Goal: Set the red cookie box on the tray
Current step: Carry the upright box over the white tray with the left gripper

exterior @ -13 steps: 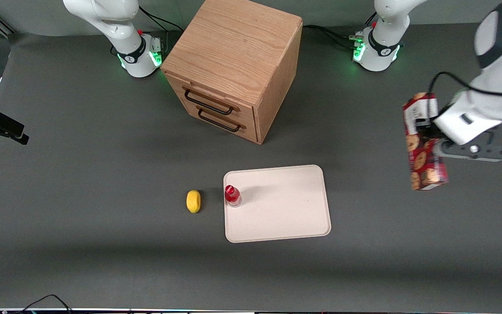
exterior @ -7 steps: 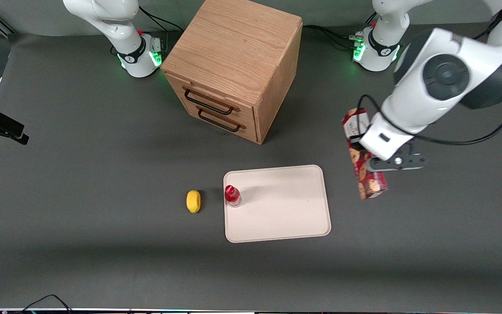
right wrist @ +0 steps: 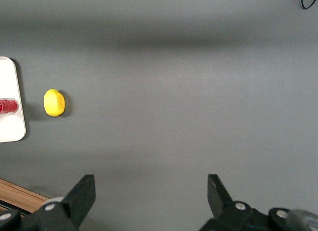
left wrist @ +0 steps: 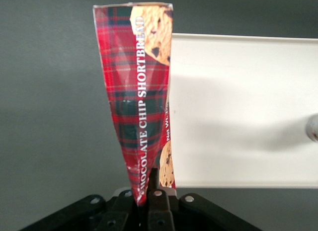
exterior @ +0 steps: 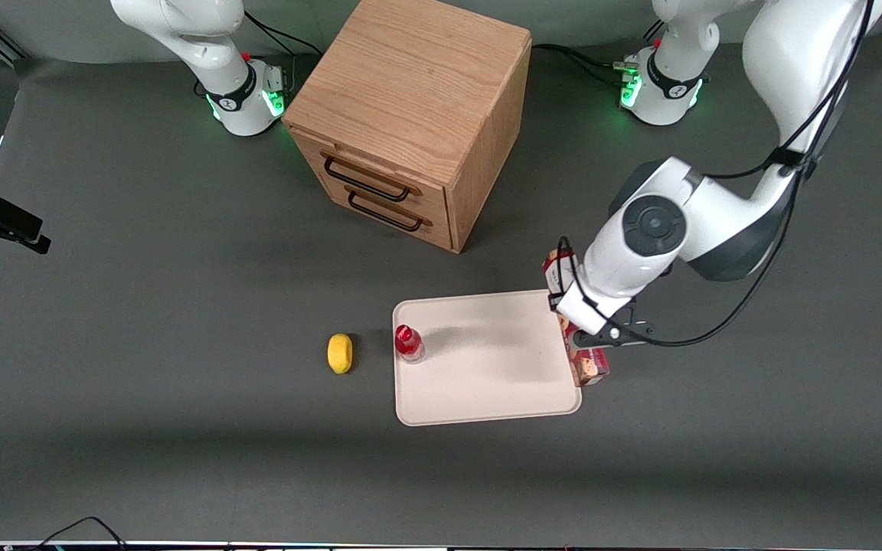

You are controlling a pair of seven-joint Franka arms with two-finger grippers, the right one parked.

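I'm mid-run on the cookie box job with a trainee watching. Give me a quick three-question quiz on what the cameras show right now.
1. True or false: the red cookie box already lies flat on the tray.
2. What stands on the tray at its edge nearest the lemon? A) a small red-capped bottle B) a mug C) a spoon
3. Fill in: the gripper is shut on the ____ and hangs at the tray's edge toward the working arm's end of the table.

Key
1. False. The gripper holds it in the air at the tray's edge.
2. A, the bottle.
3. Cookie box.
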